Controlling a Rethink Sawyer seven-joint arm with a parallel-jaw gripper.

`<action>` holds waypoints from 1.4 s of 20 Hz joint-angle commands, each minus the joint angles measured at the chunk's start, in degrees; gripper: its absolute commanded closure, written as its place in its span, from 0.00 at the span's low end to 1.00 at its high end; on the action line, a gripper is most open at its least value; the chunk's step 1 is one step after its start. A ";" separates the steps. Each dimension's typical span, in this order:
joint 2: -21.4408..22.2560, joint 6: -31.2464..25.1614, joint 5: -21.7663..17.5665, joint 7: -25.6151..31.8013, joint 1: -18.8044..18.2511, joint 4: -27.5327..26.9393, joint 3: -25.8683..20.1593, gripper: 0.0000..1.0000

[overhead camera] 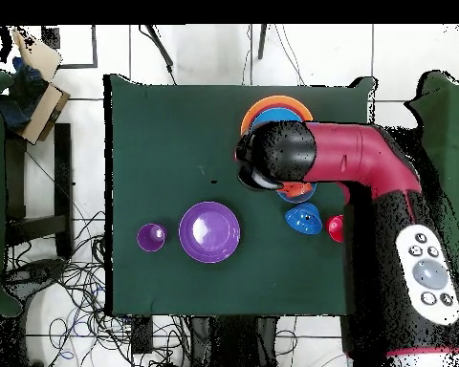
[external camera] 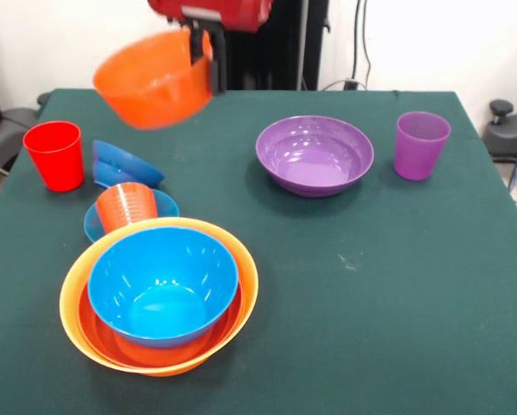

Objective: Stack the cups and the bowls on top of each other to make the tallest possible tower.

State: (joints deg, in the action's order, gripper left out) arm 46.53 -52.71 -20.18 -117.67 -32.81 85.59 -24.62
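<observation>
My gripper [external camera: 204, 60] is shut on the rim of the small orange bowl [external camera: 155, 79] and holds it tilted, high above the table's far left. Below and nearer, the tower [external camera: 159, 298] is the big yellow-orange bowl [external camera: 68, 298] holding the red-orange bowl [external camera: 98, 333] and the large light blue bowl [external camera: 163, 285]. Behind it the orange-red cup [external camera: 127, 206] lies tilted in the small light blue bowl [external camera: 92, 223]. The dark blue bowl [external camera: 122, 164] lies tilted beside the red cup [external camera: 54, 154]. The purple bowl [external camera: 315, 154] and purple cup [external camera: 421, 144] stand to the right. In the overhead view my arm [overhead camera: 310, 158] hides the gripper.
The overhead view shows the tower [overhead camera: 272, 110] partly under the arm, the purple bowl [overhead camera: 209, 231], the purple cup [overhead camera: 151, 237], the dark blue bowl [overhead camera: 302, 220] and the red cup [overhead camera: 335, 227]. The green table [external camera: 388, 285] ends at its edges on all sides.
</observation>
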 commanded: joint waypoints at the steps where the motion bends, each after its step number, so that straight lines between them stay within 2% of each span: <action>1: -9.10 0.46 -5.73 -1.07 2.96 -6.12 3.44 1.00; 6: -12.47 2.22 -8.21 -1.21 4.49 -9.55 5.48 1.00; 11: -16.47 -2.18 -11.14 -0.28 7.00 -18.45 7.28 1.00; 19: -24.06 -5.16 -11.33 2.35 8.96 -31.07 6.45 1.00; 26: -26.94 -4.97 -9.58 -0.88 11.53 -34.33 8.17 1.00; 28: -26.51 -4.89 -8.86 -0.90 11.72 -33.30 8.76 1.00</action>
State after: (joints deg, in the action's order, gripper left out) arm 22.35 -52.48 -27.45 -117.67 -23.59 56.21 -17.07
